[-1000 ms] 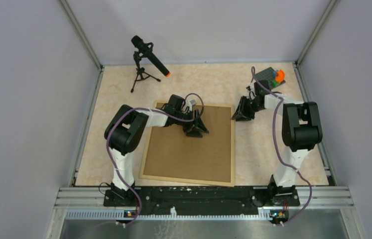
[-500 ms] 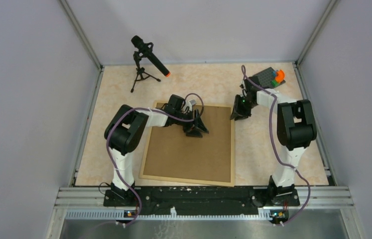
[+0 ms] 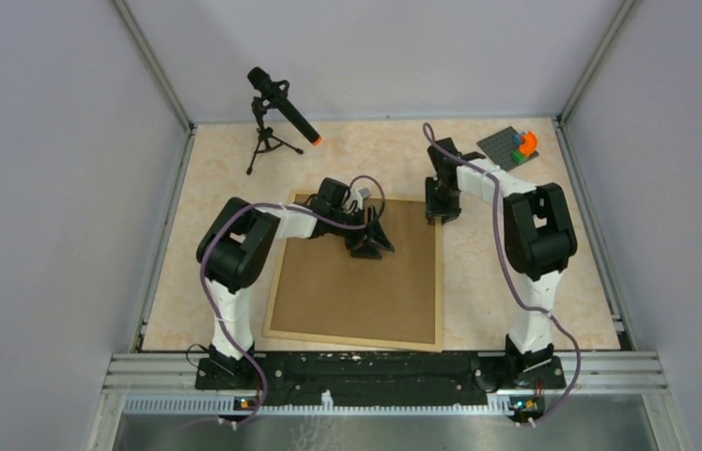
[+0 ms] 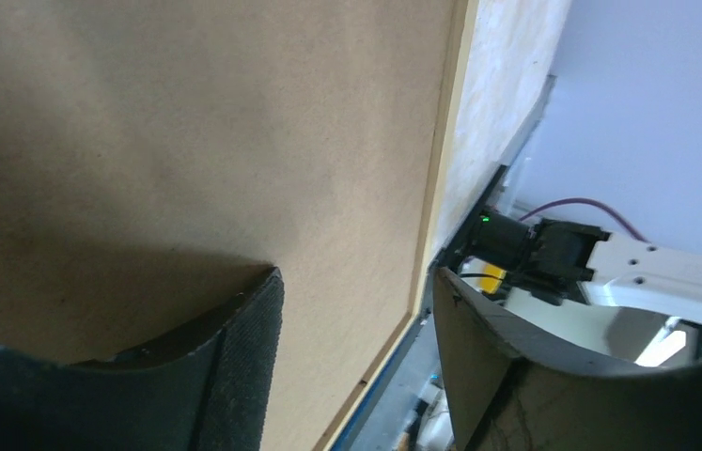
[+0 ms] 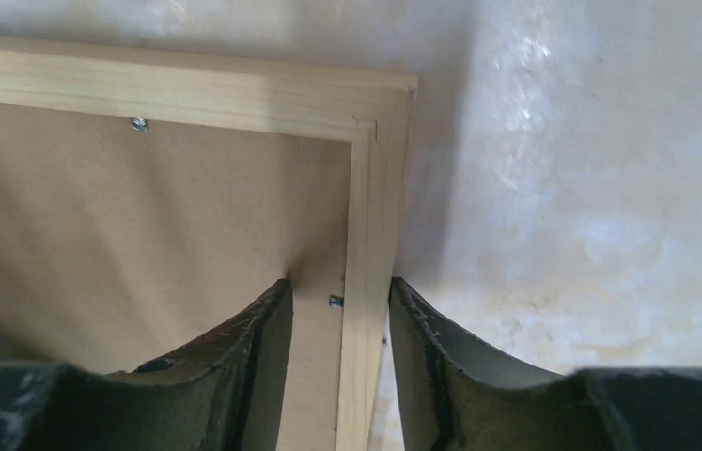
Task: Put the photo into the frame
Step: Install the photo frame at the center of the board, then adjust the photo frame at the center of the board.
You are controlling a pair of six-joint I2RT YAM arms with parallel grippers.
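Straddling the right-hand strip of the frame just short of its far right corner, my right pincer stands partly open. One finger is over the brown backing board. The other is on the table side, close by the strip's outer edge, and I cannot tell whether it touches. A gap shows on the inner side, where a small metal tab sits, so nothing is clamped.

My left pincer is spread wide and released, with nothing between its fingers. It hangs low over the backing board near the far edge, one finger above the bare brown surface and the other out towards the frame's right strip. I cannot tell whether either fingertip touches.

From above, the frame lies flat on the table in front of both my arms. The backing board fills it. My left pincer is over the far middle and my right pincer is at the far right corner.
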